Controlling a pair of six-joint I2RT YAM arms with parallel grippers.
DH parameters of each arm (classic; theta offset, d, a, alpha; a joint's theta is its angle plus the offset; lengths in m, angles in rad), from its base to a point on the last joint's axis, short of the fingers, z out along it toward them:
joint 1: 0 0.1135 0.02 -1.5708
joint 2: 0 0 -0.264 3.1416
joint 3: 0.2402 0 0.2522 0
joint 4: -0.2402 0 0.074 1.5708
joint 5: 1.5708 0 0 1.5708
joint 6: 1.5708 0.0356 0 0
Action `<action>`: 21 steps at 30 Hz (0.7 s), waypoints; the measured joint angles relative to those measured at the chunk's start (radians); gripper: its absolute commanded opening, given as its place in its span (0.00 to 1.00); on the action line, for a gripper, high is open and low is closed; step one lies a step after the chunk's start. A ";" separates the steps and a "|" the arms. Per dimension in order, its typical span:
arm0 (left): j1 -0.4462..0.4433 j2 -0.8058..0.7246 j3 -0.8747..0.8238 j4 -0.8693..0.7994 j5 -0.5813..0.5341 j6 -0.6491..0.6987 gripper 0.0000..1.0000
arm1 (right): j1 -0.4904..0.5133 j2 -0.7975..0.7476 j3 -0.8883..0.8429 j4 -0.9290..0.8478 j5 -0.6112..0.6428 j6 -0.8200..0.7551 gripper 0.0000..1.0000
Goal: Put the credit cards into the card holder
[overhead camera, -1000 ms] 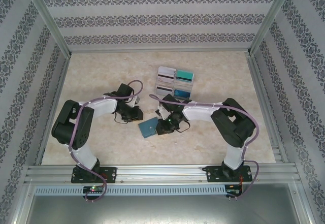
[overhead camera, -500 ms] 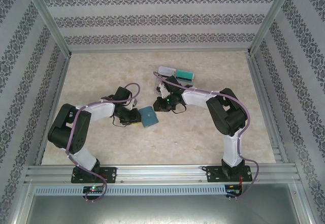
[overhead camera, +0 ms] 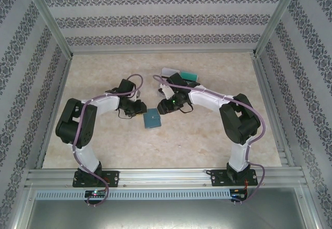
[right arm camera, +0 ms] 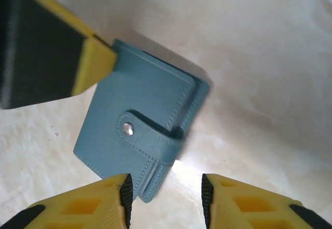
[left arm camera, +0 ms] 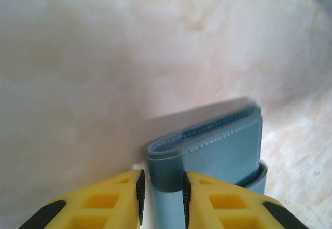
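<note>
Both arms have drawn in on the card holder [overhead camera: 151,118], now farther from the near edge at mid-table. The left gripper [left arm camera: 162,188] straddles its folded edge. The right gripper [right arm camera: 166,192] hangs over the snap strap, jaws apart. The credit cards [overhead camera: 189,76] wait beyond it, so opening the holder probably comes next.

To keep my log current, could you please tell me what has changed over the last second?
The card holder shifted away from the arm bases. The left gripper moved to it; its fingers now straddle the folded edge. The right gripper moved the same way, toward the credit cards, fingers open. The cards in view stayed put.
</note>
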 measured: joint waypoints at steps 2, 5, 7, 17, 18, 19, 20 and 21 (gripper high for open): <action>0.000 0.024 0.030 0.001 0.002 -0.003 0.27 | 0.035 0.000 0.024 -0.005 0.050 -0.044 0.43; 0.001 0.050 0.071 0.001 0.002 -0.003 0.27 | 0.082 0.002 0.039 0.003 0.090 -0.092 0.41; 0.005 0.055 0.082 0.001 0.004 -0.004 0.27 | 0.107 0.016 0.053 0.002 0.109 -0.117 0.41; 0.138 -0.009 0.053 0.004 0.034 -0.047 0.31 | 0.153 0.078 0.064 0.020 0.182 -0.234 0.41; 0.161 -0.028 0.043 0.006 0.036 -0.052 0.31 | 0.153 0.083 0.066 0.021 0.187 -0.245 0.42; 0.179 -0.043 0.035 0.007 0.037 -0.056 0.31 | 0.153 0.090 0.070 0.021 0.190 -0.253 0.41; 0.199 -0.061 0.026 0.009 0.037 -0.060 0.31 | 0.153 0.099 0.077 0.019 0.194 -0.264 0.42; 0.214 -0.077 0.019 0.010 0.037 -0.064 0.31 | 0.153 0.111 0.086 0.019 0.197 -0.274 0.42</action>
